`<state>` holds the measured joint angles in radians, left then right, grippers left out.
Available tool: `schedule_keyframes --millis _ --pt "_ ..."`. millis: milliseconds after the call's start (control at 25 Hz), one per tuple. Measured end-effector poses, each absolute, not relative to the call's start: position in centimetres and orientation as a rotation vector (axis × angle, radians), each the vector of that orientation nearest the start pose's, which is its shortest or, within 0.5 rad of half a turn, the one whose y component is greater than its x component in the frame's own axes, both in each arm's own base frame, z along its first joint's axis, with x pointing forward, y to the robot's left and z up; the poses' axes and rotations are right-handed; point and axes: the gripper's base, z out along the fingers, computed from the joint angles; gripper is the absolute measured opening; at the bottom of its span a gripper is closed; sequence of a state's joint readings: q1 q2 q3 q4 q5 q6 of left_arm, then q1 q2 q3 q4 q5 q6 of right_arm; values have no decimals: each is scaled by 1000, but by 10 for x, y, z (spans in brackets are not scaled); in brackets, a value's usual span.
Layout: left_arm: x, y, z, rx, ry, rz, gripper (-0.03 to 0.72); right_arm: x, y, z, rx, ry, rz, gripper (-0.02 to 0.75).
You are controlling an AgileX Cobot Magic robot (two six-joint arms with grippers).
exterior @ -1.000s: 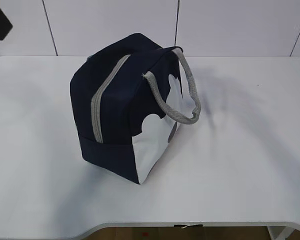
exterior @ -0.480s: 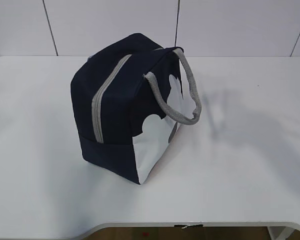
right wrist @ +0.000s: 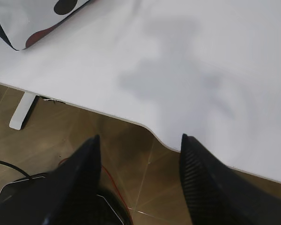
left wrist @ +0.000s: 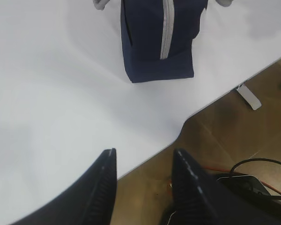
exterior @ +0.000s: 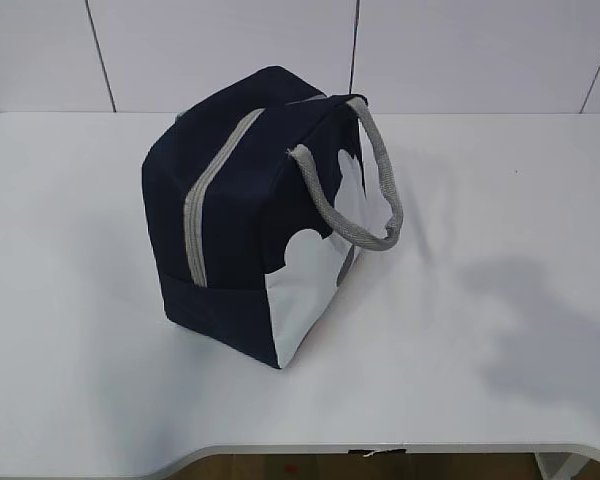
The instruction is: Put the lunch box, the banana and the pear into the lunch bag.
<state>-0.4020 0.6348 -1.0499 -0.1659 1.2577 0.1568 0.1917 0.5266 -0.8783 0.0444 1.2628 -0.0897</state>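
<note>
The navy lunch bag [exterior: 240,220] stands on the white table [exterior: 480,330], zipper shut, grey handle [exterior: 355,190] hanging over its white end panel. It also shows in the left wrist view [left wrist: 157,42] and at a corner of the right wrist view [right wrist: 33,18]. The lunch box, banana and pear are out of view. My left gripper [left wrist: 144,157] is open and empty, over the table's front edge, well back from the bag. My right gripper [right wrist: 139,140] is open and empty, over the front edge to the bag's right. Neither gripper shows in the exterior view.
The table's curved front edge [left wrist: 178,133] drops to a brown floor with cables [left wrist: 253,168]. A white table leg [right wrist: 22,110] stands below the edge. A white panelled wall [exterior: 280,50] runs behind the table.
A dark arm part at the exterior view's top left has left the frame. The shadow right of the bag has slid toward the table's front right. The bag has not moved.
</note>
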Motion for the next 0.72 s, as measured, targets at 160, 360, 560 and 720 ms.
schedule_keyframes --millis 160,360,560,720 --pt "36 -29 382 648 2188 -320 298 34 10 337 -336 2346 106 438" --pt "10 -18 348 642 2113 -315 290 15 7 304 -332 2316 104 438" --pt "-8 -10 308 641 2086 -314 287 -1 3 275 -327 2277 105 438" --pt "-15 -8 286 639 2075 -314 278 -15 0 271 -313 2166 102 438"
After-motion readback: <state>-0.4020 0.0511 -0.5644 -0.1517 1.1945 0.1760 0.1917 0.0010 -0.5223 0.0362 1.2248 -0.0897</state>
